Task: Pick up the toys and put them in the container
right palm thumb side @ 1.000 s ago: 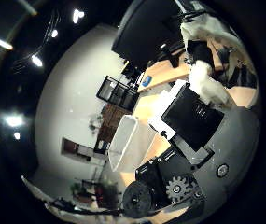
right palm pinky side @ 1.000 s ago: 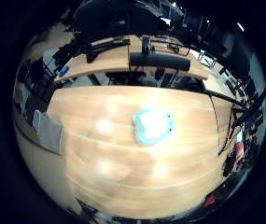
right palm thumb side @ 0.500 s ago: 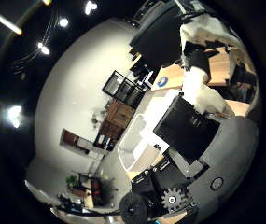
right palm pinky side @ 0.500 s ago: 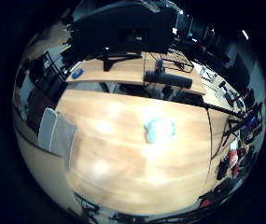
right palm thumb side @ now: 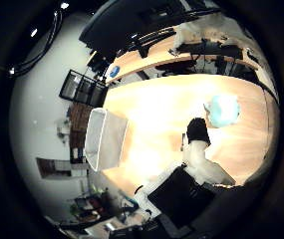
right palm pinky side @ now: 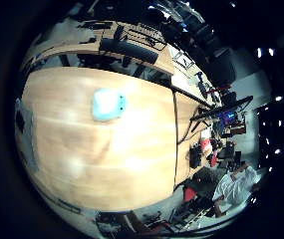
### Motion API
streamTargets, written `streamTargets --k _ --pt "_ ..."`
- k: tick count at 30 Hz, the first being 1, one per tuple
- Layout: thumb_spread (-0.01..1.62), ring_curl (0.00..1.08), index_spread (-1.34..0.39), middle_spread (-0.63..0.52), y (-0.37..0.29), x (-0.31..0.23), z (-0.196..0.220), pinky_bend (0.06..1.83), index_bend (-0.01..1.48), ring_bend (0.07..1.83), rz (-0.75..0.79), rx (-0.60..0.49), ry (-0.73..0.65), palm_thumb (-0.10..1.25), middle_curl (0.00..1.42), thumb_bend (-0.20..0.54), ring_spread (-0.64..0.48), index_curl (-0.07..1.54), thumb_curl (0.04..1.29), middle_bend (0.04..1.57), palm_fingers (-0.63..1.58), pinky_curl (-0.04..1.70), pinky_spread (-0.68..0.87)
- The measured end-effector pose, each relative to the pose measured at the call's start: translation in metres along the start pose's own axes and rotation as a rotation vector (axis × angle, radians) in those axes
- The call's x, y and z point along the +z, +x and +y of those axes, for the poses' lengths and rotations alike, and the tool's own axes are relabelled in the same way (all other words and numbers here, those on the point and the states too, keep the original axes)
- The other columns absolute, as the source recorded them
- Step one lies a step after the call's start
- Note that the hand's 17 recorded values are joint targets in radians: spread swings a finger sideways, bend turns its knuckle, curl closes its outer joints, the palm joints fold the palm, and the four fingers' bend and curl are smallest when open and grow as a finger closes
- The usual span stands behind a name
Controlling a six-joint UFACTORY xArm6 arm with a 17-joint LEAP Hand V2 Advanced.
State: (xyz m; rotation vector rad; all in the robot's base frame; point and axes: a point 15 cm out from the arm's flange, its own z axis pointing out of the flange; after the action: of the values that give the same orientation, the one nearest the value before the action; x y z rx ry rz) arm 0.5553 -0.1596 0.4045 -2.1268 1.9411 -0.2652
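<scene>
A light blue soft toy (right palm pinky side: 109, 103) lies alone on the wooden table (right palm pinky side: 121, 159), well away from the palm. The white open container (right palm thumb side: 104, 139) stands on the same table near one end, apart from the toy. In the thumb side view my right hand (right palm thumb side: 199, 154) reaches in from the edge. One white finger with a black tip (right palm thumb side: 197, 131) is stretched out above the table, short of the toy (right palm thumb side: 223, 110). It touches nothing and the hand holds nothing.
A second wooden desk (right palm thumb side: 146, 57) with black equipment runs behind the table, and a blue round item (right palm thumb side: 114, 71) lies on it. A dark wire shelf (right palm thumb side: 81, 89) stands by the wall. Chairs and red clutter (right palm pinky side: 206, 149) crowd the floor past the table's end.
The whole view has swung with the hand. The thumb side view now looks down on the table, toy and container, and less of the hand fills it. The toy lies where it was.
</scene>
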Motion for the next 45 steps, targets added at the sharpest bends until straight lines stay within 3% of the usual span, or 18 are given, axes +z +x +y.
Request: streamTargets --k 15,32,45 --pt "1.0 0.35 -0.57 -0.3 0.057 0.077 0.016 0.78 0.57 0.9 0.154 0.037 -0.147 0.5 0.4 -0.038 -0.23 0.45 0.55 0.44 0.23 0.17 0.3" --pt "1.02 0.25 -0.58 -0.28 0.069 0.144 0.018 0.62 0.46 0.78 0.146 0.06 -0.187 0.44 0.33 -0.036 -0.22 0.38 0.49 0.31 0.37 0.11 0.35" --pt "0.99 0.22 -0.59 -0.29 0.078 0.182 0.023 0.69 0.34 0.79 0.142 0.073 -0.206 0.44 0.31 -0.027 -0.22 0.35 0.47 0.24 0.48 0.11 0.36"
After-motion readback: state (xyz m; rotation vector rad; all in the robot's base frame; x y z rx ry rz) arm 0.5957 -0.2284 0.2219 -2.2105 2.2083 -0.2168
